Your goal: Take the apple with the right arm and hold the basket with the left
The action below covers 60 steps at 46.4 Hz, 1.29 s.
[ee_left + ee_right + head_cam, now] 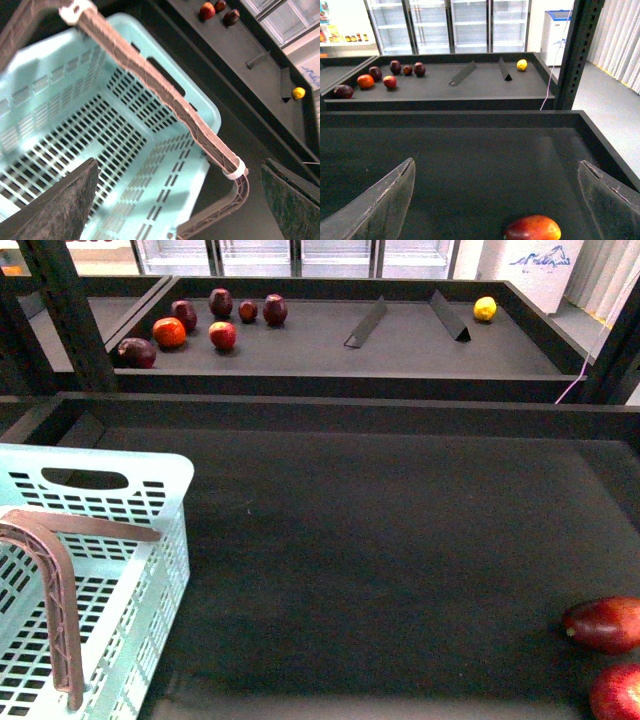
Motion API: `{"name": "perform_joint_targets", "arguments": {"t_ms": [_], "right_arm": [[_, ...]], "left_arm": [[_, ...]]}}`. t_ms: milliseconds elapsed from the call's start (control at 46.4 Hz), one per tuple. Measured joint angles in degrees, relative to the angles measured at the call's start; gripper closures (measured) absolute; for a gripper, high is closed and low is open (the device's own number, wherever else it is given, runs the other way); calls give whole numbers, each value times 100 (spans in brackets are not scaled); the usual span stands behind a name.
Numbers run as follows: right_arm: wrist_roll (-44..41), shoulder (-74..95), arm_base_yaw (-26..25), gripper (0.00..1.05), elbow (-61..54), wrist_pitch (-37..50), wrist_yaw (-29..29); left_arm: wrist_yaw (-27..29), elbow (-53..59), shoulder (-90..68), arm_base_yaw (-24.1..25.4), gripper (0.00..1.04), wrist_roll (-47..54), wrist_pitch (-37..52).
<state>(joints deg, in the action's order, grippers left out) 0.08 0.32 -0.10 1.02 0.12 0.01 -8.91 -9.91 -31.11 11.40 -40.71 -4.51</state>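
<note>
The pale mint-blue basket (pixel 150 540) stands at the near left of the dark shelf, its brownish handle (pixel 55 580) raised. A round red apple (pixel 620 692) lies at the near right corner, partly cut off by the frame edge. An elongated dark red fruit (pixel 605 625) lies just behind it. Neither gripper shows in the front view. My left gripper (pixel 175 205) is open above the basket (pixel 100 125), with the handle's corner (pixel 227 200) between its fingers, untouched. My right gripper (pixel 495 200) is open and empty above the elongated fruit (pixel 532 228); the apple is out of that view.
A raised black wall (pixel 350 410) separates this shelf from the far shelf. That shelf holds several red and dark fruits (pixel 170 332), a yellow fruit (pixel 484 308) and two black dividers (pixel 365 322). A black upright post (pixel 575 55) stands at the right.
</note>
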Motion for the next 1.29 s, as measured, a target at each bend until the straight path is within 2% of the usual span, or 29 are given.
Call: {"name": "perform_joint_targets", "arguments": {"t_ms": [65,194,323,496,798,1143,1294], "right_arm": [[0,0,0,9,0,0,0],[0,0,0,9,0,0,0],[0,0,0,9,0,2,0],[0,0,0,9,0,0,0],[0,0,0,9,0,2,0],[0,0,0,9,0,2,0],[2,0,0,9,0,0,0]], "left_arm": [[-175,-15,-612,76,7,-520,369],[-188,-146,-1690,61,7,-1093,1132],[-55,-433,-2815,-144,7,-1532,1985],[262,-787,-3958,-535,7,-2022,2667],[691,-1335,-5136,-946,7,-2719,3139],[962,-1602,-5838,-1056,7,-2938,3250],[1071,-1639,-5869,-1056,28,-3051,3233]]}}
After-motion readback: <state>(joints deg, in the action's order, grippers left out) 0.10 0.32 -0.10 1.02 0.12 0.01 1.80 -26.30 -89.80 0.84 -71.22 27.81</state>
